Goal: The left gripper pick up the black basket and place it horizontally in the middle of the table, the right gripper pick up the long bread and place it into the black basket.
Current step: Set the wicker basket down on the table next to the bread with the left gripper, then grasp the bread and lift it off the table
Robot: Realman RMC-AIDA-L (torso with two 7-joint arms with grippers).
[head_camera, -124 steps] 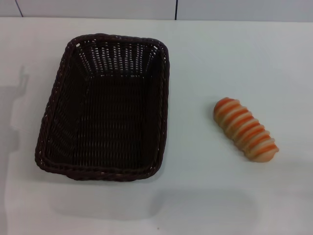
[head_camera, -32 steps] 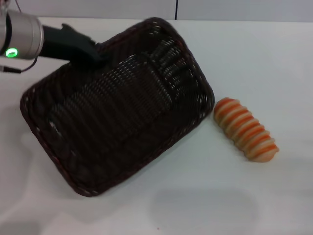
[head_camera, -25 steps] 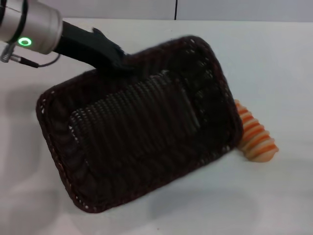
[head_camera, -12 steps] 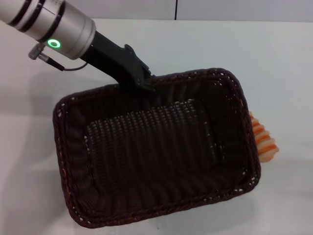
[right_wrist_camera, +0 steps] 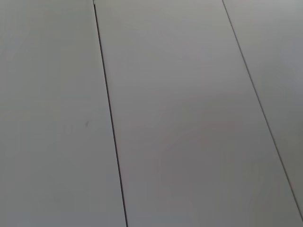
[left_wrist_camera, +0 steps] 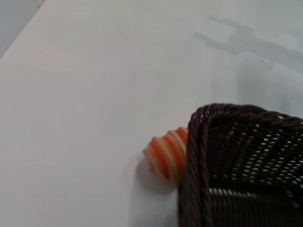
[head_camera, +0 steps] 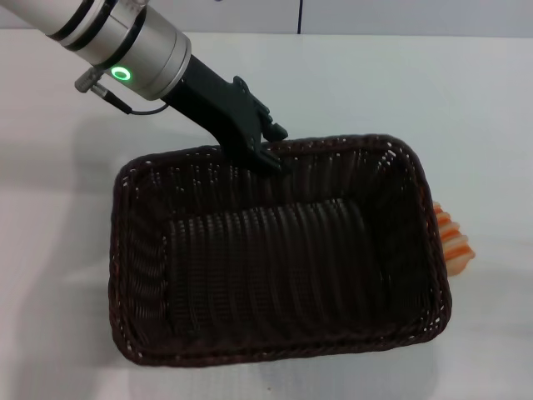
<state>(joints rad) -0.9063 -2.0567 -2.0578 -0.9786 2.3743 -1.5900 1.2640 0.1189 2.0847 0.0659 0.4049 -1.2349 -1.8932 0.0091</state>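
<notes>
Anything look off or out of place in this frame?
Yes: the black basket, being let go at its far rim by the left pincer, overlaps the long bread, hiding most of it. Whether they touch is unclear. Right pincer not in view.

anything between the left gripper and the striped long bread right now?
Yes: the dark woven wicker basket spans that stretch in the head view. The left gripper is letting go of its far rim; the striped long bread peeks out beyond its right edge.
</notes>
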